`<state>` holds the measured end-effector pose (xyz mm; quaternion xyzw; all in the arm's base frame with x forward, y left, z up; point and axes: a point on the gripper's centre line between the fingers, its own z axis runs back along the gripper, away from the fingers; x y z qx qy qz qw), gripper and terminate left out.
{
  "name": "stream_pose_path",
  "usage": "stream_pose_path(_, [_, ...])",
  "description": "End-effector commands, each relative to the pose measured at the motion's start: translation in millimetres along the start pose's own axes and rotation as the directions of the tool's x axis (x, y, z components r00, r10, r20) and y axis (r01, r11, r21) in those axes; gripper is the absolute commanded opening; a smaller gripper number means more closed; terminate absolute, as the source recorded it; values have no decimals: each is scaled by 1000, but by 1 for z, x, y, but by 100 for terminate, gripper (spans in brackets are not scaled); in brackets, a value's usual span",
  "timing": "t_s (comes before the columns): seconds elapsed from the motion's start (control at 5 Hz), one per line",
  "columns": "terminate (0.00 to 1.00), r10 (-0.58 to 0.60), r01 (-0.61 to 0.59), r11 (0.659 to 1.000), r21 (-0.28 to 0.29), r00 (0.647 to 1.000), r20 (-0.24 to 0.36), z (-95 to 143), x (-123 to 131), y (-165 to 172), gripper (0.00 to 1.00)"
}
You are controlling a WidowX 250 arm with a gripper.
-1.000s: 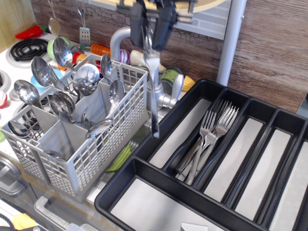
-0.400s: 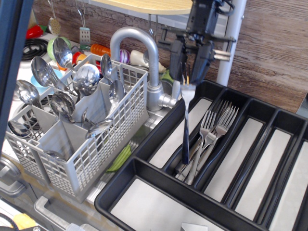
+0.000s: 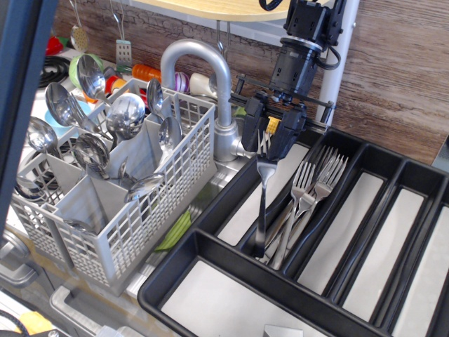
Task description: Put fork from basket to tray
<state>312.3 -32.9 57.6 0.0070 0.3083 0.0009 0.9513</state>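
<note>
My gripper [image 3: 269, 138] is shut on the tines end of a steel fork [image 3: 262, 203], which hangs nearly upright, handle down. The handle tip reaches into a long compartment of the black tray [image 3: 231, 189], beside several forks [image 3: 309, 193] lying there. The grey lattice basket [image 3: 147, 217] stands to the left, holding several spoons [image 3: 126, 112]; I see no fork in it.
A chrome faucet [image 3: 203, 70] arches between basket and tray, just left of the gripper. A white pole [image 3: 337, 70] rises behind the tray. Stove burners and toy food lie at the far left. A dark blurred bar [image 3: 17, 105] covers the left edge.
The gripper carried the fork from beside the basket rightward over the tray, then lowered it so the handle tip entered the compartment with the other forks.
</note>
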Motion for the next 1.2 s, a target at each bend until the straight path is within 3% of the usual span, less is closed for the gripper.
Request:
stream_pose_path(0.0, [0,-22,34,997,-75,987,158,12,-2,1,100])
stream_pose_path(0.8, [0,-22,34,997,-75,987,158,12,-2,1,100])
stream_pose_path(1.0, [100,-22,34,997,-75,987,158,12,-2,1,100])
